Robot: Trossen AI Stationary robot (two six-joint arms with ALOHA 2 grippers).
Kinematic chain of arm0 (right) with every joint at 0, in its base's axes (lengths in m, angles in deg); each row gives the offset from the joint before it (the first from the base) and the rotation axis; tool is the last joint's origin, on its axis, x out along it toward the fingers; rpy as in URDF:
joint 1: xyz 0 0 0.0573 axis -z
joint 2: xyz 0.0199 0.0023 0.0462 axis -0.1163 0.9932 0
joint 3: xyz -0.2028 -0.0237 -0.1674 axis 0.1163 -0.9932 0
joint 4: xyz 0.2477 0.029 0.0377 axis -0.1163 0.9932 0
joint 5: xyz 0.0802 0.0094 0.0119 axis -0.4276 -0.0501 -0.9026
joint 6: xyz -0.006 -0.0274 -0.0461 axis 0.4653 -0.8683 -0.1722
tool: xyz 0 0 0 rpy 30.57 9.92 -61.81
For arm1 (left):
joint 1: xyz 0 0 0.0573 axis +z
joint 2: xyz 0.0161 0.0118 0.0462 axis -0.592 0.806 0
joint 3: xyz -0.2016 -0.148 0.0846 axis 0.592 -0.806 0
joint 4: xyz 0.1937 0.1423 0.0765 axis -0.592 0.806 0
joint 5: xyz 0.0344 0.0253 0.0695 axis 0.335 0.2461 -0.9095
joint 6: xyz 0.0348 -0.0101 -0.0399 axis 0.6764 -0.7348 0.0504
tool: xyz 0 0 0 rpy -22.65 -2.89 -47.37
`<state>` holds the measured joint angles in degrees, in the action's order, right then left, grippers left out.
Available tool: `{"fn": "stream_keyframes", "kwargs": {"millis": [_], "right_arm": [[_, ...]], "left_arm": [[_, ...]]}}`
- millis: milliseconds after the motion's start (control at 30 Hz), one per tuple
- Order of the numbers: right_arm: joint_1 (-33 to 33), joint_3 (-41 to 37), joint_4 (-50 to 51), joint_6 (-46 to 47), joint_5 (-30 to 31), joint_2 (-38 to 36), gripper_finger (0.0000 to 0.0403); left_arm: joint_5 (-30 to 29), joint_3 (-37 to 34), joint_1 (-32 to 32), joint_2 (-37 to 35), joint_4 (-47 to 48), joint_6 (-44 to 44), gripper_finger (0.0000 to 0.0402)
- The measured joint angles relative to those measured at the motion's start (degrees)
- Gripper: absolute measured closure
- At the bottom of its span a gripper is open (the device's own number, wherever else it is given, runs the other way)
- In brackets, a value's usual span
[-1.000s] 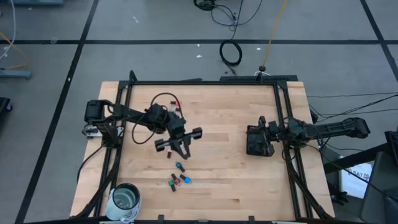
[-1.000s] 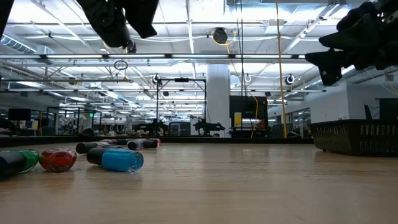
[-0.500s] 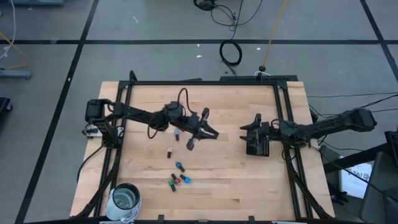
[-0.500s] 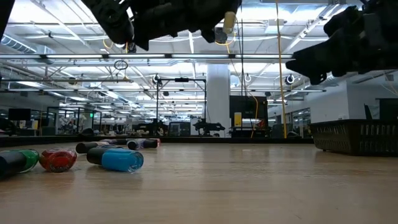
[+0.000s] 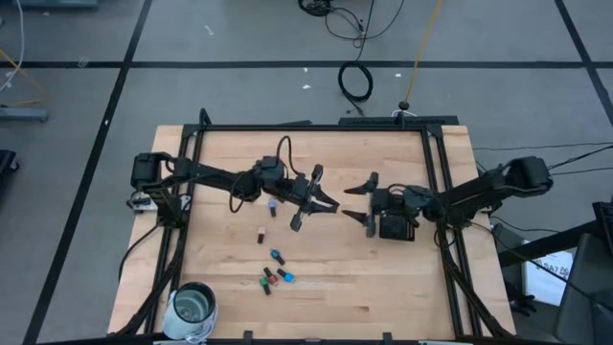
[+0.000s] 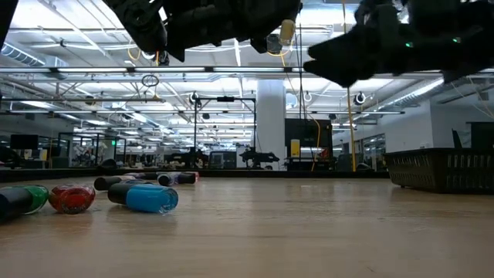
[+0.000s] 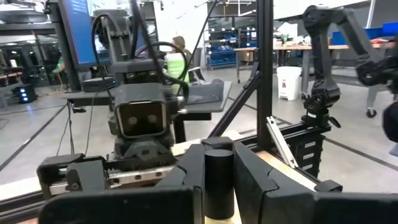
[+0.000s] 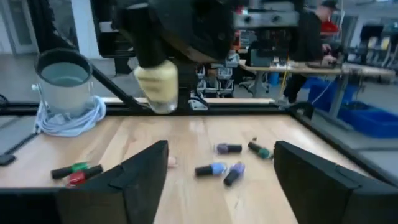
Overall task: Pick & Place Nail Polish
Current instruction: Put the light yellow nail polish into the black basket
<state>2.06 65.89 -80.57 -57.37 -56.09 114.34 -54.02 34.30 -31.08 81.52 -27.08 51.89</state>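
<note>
One beige bottle [image 8: 155, 84] sits clamped in the left gripper [image 5: 308, 198] at frame centre, facing the wide-open right gripper [image 5: 358, 202]; several bottles [image 5: 274, 277] remain on desk [image 5: 335, 287], lower left.

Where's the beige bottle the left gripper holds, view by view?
High: not discernible; left gripper mid-table.
Low: beige bottle at top centre, hanging from the left gripper.
Left wrist: only its dark cap, clamped between the fingers.
Right wrist: upper left of centre, body pointing down.
Shared landmark: right gripper, open, facing the bottle.
</note>
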Motion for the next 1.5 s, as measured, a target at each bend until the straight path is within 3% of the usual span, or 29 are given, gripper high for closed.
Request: {"fn": "stream_keyframes", "kwargs": {"millis": [300,700,933,1233,1500], "right_arm": [[0.0,7.69,-0.18,-2.11,-0.09,6.94,0.0106],[0.01,8.31,-5.6,-0.51,-0.07,9.26,0.0127],[0.01,8.31,-3.84,-0.5,-0.05,9.25,0.0178],[0.0,8.31,-4.57,-0.72,-0.73,9.27,0.0301],[0.05,8.31,-4.69,-0.54,-2.71,9.27,0.0304]], "left_arm": [[-5.26,0.0,-0.05,0.0,1.0,0.63,0.0366],[-8.47,0.0,-0.23,0.0,1.71,1.99,0.0366],[-8.73,0.0,-0.2,-0.02,1.7,1.51,0.0366],[-9.11,0.0,-0.15,-0.08,1.53,0.59,0.0366],[-10.81,0.0,-0.33,-0.09,1.99,-0.51,0.0348]]}}
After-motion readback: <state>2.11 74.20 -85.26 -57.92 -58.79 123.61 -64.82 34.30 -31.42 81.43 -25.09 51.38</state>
